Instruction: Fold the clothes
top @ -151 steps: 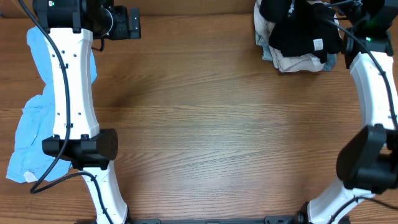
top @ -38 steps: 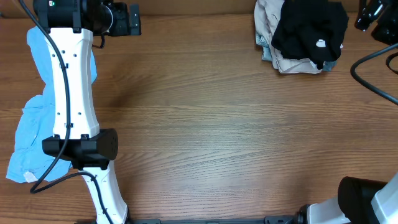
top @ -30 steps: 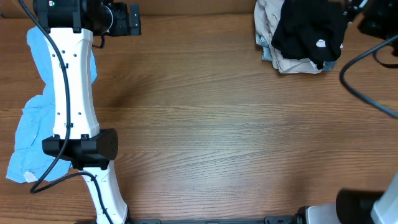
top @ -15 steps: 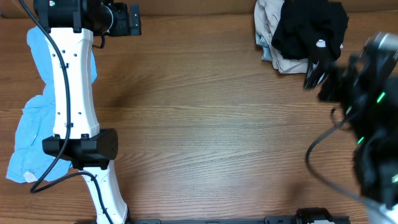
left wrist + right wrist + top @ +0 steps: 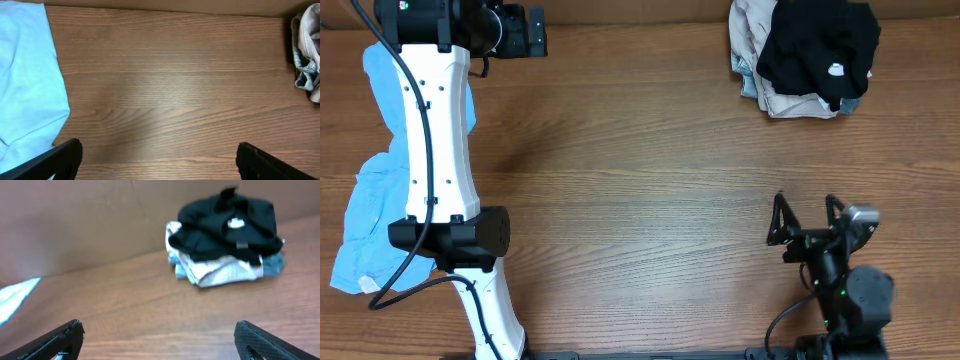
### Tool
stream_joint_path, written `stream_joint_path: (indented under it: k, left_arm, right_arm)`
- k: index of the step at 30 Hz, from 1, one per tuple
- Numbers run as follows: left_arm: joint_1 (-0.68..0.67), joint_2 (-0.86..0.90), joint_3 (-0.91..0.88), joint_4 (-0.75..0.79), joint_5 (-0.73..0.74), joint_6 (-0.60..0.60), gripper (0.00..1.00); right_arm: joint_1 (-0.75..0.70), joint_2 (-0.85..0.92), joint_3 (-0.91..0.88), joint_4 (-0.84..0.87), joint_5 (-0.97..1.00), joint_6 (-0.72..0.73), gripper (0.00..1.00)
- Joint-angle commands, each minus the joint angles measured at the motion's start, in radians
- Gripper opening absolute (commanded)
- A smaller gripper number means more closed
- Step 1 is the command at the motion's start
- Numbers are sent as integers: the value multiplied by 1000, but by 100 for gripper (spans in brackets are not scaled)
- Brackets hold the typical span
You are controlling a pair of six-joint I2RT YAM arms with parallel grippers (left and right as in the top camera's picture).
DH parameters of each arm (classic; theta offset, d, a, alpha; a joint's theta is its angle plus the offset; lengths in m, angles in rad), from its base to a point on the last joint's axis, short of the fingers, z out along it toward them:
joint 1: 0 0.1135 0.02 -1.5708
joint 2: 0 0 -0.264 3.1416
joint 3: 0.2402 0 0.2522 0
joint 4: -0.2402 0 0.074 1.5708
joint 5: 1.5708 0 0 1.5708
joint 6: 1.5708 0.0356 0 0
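- Clothes lie in two spots. A black shirt is heaped on folded beige pieces in the far right corner of the table. A light blue tee lies rumpled down the left edge, partly under the left arm.
- From where the right gripper sits, low at the near right, the heap is straight up-table and well apart from it, with bare wood between. Its own camera shows the heap ahead, a little right of centre.
- That gripper's fingers are spread as wide as they go, with nothing between them.
- At the far left edge the left gripper is also fully open and empty, and points mostly down at the table.
- The tee lies just beside that gripper's left finger and trails back under the arm. Its long axis runs near-to-far along the table edge.
- By my reckoning the right arm is much the nearer one for the black shirt, and a plain forward reach would bring it there. The tee falls to the left arm.
- Five seconds back the right arm was stretched out over the heap, its gripper in among the black fabric. It has since swung clear and dropped to the near edge, empty.
- The shirt is a little further right than it was, on top of the beige, a lump with no fold in it.
- The left arm and the tee have not budged.
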Motion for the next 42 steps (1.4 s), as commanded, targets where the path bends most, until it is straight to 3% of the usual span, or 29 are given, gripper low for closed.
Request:
stream_joint_path:
  k: [1, 14, 35, 42]
  left_arm:
    - [-5, 11, -2, 1, 0, 27, 100]
    - [-5, 11, -3, 1, 0, 27, 99]
    - [-10, 10, -2, 1, 1, 27, 100]
    - [-80, -119, -9, 1, -3, 27, 100]
  right_arm:
    - [16, -70, -77, 43, 1, 6, 100]
    - [18, -183, -158, 109, 1, 6, 100]
    - [18, -182, -158, 106, 1, 6, 100]
    - [18, -182, -158, 106, 1, 6, 100]
